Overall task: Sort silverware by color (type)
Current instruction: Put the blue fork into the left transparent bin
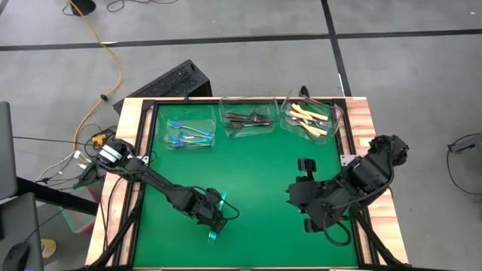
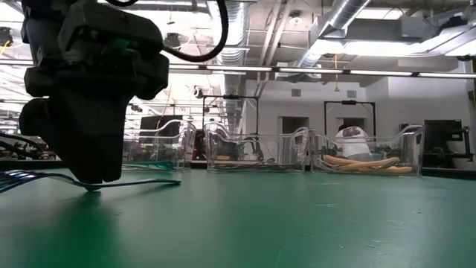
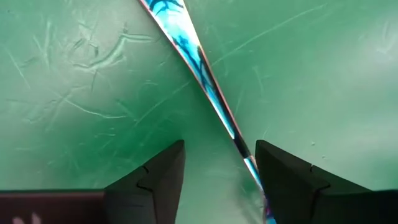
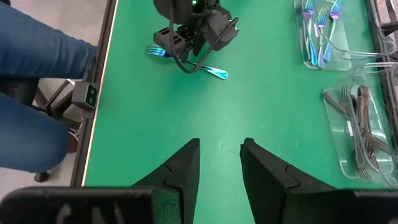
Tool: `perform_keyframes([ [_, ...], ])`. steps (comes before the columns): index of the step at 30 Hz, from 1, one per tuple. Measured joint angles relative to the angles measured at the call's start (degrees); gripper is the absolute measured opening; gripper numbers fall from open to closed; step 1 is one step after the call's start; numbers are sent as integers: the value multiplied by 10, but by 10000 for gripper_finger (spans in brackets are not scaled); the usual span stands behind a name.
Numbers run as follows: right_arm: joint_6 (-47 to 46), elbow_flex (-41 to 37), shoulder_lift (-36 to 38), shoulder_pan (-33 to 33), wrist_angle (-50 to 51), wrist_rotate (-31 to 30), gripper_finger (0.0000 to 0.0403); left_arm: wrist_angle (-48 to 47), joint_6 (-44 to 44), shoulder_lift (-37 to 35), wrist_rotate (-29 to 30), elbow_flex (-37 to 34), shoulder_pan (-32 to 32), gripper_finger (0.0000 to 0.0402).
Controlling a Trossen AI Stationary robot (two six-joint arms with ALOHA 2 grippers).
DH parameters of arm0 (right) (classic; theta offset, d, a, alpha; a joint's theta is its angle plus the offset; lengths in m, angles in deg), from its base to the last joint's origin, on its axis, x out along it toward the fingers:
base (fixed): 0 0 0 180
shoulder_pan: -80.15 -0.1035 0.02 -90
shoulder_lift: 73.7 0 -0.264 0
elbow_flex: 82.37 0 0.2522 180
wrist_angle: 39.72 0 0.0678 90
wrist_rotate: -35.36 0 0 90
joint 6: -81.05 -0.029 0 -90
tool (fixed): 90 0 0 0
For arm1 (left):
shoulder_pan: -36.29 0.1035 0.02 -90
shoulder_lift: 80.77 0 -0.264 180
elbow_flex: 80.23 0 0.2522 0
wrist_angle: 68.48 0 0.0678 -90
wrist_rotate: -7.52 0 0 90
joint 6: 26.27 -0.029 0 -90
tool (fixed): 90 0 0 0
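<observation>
On the left of the counter (image 1: 248, 173), a matte green mat scored with fine scratches, the left tool (image 1: 213, 218) is lowered over a slim, glossy blue fork (image 3: 199, 62). The fork lies flat on the mat, and the tool's dark wedge-shaped fingers (image 3: 155, 177) are spread to either side of its handle. Along the far edge stand three clear plastic tubs: more blue forks (image 1: 188, 135) are held in the left tub (image 1: 169, 129), dark metal forks (image 1: 248, 120) in the middle one, cream-handled forks (image 1: 309, 119) in the right one. On the right, the right tool (image 4: 219, 168) is held above bare mat, its fingers slightly parted and empty.
</observation>
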Motion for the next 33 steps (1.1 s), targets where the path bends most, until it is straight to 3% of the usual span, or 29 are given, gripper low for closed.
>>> perform_keyframes([
  [7,0,0,0,1,0,0,138,-28,-27,0,-5,0,8,134],
  [16,0,0,0,1,0,-3,138,-68,-103,-4,-12,2,48,11],
  [22,0,0,0,0,0,-15,138,-80,-135,-4,-6,2,60,3],
  [28,0,0,0,0,0,-15,138,-152,-198,-5,49,1,60,1],
  [33,0,0,-1,0,0,-15,138,-213,-192,-33,64,-2,55,0],
])
